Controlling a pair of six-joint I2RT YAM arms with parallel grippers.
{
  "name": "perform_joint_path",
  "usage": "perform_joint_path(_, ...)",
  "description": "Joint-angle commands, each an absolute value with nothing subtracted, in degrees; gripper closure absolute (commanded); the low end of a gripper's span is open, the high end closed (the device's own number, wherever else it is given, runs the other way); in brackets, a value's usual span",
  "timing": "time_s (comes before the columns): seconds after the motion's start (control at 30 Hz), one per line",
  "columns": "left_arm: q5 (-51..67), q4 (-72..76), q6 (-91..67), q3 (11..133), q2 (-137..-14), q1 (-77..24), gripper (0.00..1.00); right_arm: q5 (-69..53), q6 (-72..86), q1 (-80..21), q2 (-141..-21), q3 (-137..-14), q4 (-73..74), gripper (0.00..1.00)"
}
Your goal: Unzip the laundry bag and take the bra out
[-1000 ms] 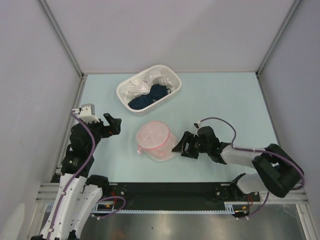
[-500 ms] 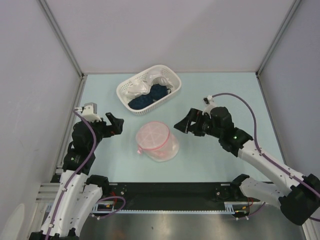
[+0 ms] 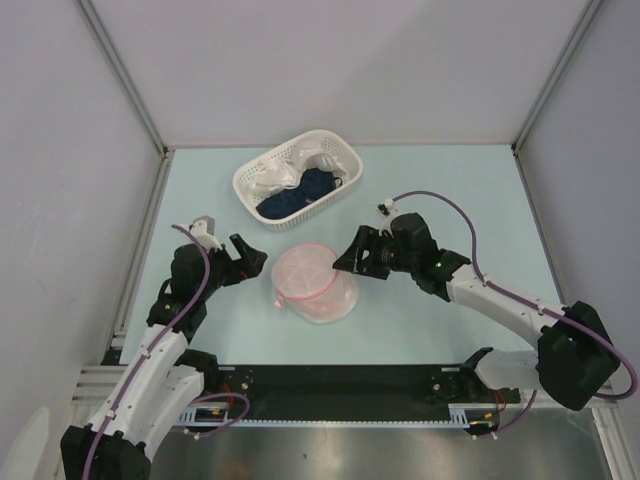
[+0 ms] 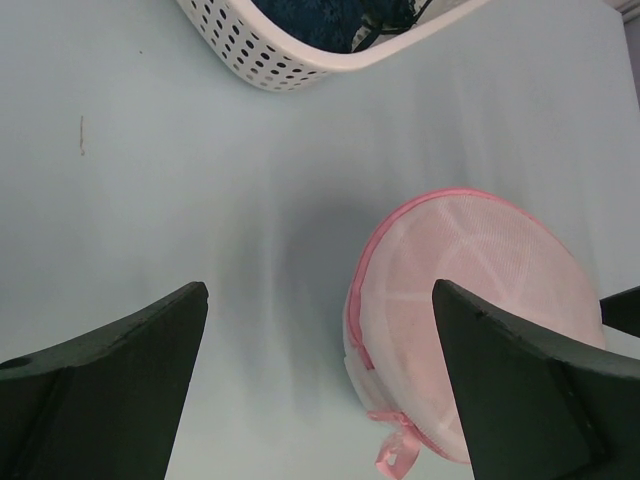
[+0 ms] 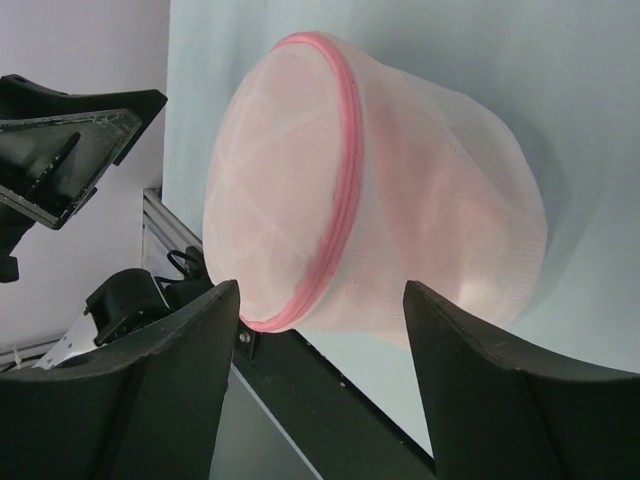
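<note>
The laundry bag (image 3: pixel 314 281), a round white mesh pouch with pink zip edging, lies zipped shut on the table between the arms; it also shows in the left wrist view (image 4: pixel 470 310) and the right wrist view (image 5: pixel 370 240). A pink pull tab (image 4: pixel 398 455) hangs at its near left edge. Pink shows faintly through the mesh; the bra itself is hidden inside. My left gripper (image 3: pixel 255 257) is open, just left of the bag. My right gripper (image 3: pixel 345 258) is open, at the bag's upper right edge, its fingers (image 5: pixel 140 400) apart on either side of the bag's edge.
A white lattice basket (image 3: pixel 248 177) holding white and dark blue cloths stands behind the bag; its rim shows in the left wrist view (image 4: pixel 300 60). Grey walls enclose the table; a black rail runs along the near edge.
My right gripper rose from the table right of the bag, then swung left to the bag's upper right edge. My left gripper moved right and down toward the bag.
</note>
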State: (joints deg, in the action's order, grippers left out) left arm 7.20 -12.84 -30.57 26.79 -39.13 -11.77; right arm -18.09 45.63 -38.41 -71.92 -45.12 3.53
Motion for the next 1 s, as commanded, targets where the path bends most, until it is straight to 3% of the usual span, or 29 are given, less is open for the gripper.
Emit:
perform_joint_path(0.0, 9.3, -6.8, -33.2, 24.6, -39.5, -12.1, 0.01, -20.1, 46.3, -38.6, -74.7, -45.2, -1.2, 0.31)
perform_joint_path(0.23, 10.0, -5.1, -34.2, 22.4, -39.0, -12.2, 0.01, -22.6, 45.7, -38.6, -79.4, -46.1, -2.8, 0.38)
perform_joint_path(0.33, 10.5, -4.8, -34.2, 22.0, -38.8, -12.2, 0.01, -23.0, 45.0, -38.3, -80.6, -46.2, -2.6, 0.54)
perform_joint_path(0.37, 10.8, -4.6, -34.2, 21.9, -38.9, -12.2, 0.01, -23.0, 44.7, -38.1, -80.8, -46.1, -2.4, 0.67)
perform_joint_path(0.47, 12.7, -3.8, -34.4, 21.0, -38.9, -12.3, 0.01, -24.0, 43.6, -35.9, -81.6, -45.5, -2.4, 0.87)
perform_joint_path(0.57, 14.7, -2.6, -34.8, 19.9, -38.9, -12.6, 0.01, -26.4, 41.8, -33.0, -83.1, -44.7, -3.7, 0.97)
perform_joint_path(0.97, 19.4, 10.2, -41.9, 16.3, -43.5, -16.5, 0.03, -35.2, 34.5, -29.8, -89.1, -46.2, -6.2, 1.0)
